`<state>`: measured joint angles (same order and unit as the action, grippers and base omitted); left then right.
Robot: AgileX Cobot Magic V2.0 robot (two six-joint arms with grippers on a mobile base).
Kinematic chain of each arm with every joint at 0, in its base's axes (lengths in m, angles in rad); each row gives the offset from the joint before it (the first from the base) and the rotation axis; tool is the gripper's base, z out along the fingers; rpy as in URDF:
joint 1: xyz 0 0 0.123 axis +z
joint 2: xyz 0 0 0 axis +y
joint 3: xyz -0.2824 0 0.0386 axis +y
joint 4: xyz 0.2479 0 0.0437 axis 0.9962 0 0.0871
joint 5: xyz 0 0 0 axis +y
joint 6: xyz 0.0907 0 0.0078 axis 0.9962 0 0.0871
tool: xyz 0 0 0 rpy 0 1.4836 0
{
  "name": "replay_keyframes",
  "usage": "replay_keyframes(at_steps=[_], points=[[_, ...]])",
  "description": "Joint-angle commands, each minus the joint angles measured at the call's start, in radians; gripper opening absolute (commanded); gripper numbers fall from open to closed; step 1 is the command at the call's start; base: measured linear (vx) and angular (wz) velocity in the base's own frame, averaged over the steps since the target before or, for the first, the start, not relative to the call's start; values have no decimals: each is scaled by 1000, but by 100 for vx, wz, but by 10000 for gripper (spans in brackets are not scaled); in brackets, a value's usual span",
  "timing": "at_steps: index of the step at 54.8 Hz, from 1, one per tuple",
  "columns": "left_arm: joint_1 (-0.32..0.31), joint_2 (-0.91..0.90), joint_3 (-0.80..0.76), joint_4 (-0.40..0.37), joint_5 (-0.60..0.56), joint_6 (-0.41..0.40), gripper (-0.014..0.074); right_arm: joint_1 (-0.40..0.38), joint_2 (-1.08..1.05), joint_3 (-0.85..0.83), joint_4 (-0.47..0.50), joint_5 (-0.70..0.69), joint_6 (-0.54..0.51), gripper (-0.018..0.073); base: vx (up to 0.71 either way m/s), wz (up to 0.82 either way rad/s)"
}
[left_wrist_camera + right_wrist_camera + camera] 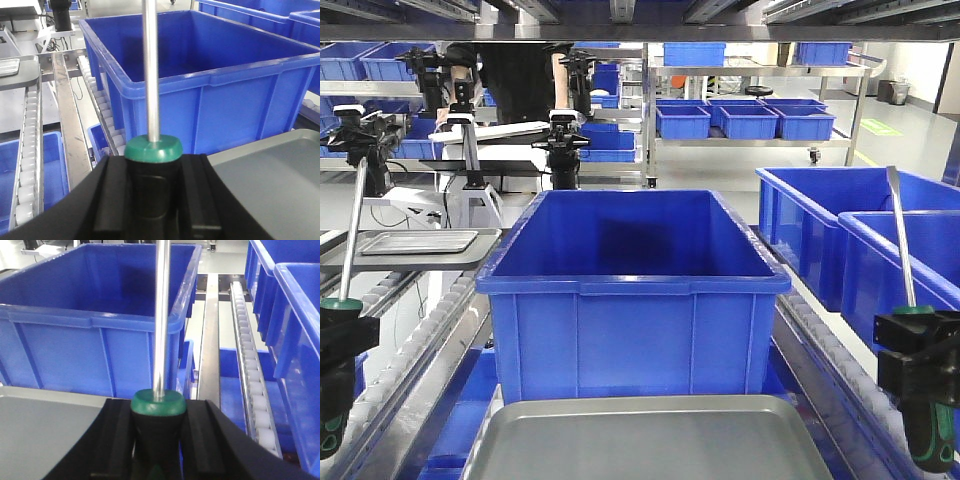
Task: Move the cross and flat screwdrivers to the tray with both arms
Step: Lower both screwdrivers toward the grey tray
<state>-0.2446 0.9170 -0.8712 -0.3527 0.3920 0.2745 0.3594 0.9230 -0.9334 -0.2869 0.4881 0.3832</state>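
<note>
Each of my grippers holds one screwdriver upright by its black handle with green trim. In the front view the left gripper (340, 345) is shut on the left screwdriver (353, 240), left of the grey tray (660, 440). To the right of the tray, the right gripper (920, 360) is shut on the right screwdriver (903, 250). In the left wrist view the gripper (152, 172) clamps the handle below the green collar of its screwdriver (151, 75), and the tray (270, 185) lies to the right. The right wrist gripper (157, 417) clamps its screwdriver (161, 315), with the tray (45, 435) to the left. I cannot tell which tip is cross.
A large deep blue bin (635, 290) stands just behind the tray. More blue bins (880, 230) sit at the right. Roller conveyor rails (252, 385) run along both sides. A small tray (420, 242) rests at the left, with white-and-black robot arms (510, 130) behind it.
</note>
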Motion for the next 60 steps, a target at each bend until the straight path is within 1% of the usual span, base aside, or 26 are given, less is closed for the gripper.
replay_keyframes(at_steps=[1,5,9,11,15,18,21,24,29,33,36,39,46,50,57,59,60], points=[[-3,-14,-28,-20,-99,-9,4,-3,-14,-32,-21,-115,-4,-8,0,0],[-6,-14,-28,-21,-104,-9,4,-1,-9,-32,-11,-122,-2,-8,0,0],[-21,-1,-28,-24,-100,-9,4,-1,10,-32,24,-120,-2,-8,0,0],[-40,11,-28,-43,-94,-9,4,-1,28,-32,49,-118,-5,-8,0,0],[-88,45,-28,-105,-90,-9,4,-1,67,-32,101,-118,-32,-8,0,0],[-129,84,-34,-150,-91,-8,4,-1,103,-32,159,-120,-77,-8,0,0],[-175,120,-35,-195,-113,-8,4,-1,138,-32,231,-118,-142,-8,0,0],[-211,164,-35,-225,-133,-8,4,-1,165,-32,304,-111,-196,-8,0,0],[-264,227,-35,-257,-155,-8,4,-1,214,-32,427,-100,-290,-8,0,0],[-293,273,-35,-259,-173,-8,4,-1,250,-32,524,-93,-350,-7,0,0],[-308,305,-35,-260,-180,-8,4,-1,274,-32,566,-85,-383,-5,0,0],[-315,334,-35,-268,-180,-10,6,-1,294,-32,584,-55,-399,-2,0,0],[-315,372,-35,-309,-174,-10,23,-1,332,-32,590,24,-398,22,0,0],[-315,380,-35,-308,-169,-10,47,-1,348,-32,597,52,-395,51,0,0],[-315,393,-35,-308,-155,-9,137,-1,364,-32,625,42,-393,147,0,0],[-315,395,-35,-308,-150,-8,171,-1,368,-32,630,37,-394,181,0,0],[-315,399,-35,-308,-143,-8,202,-1,371,-32,632,37,-394,202,0,0]])
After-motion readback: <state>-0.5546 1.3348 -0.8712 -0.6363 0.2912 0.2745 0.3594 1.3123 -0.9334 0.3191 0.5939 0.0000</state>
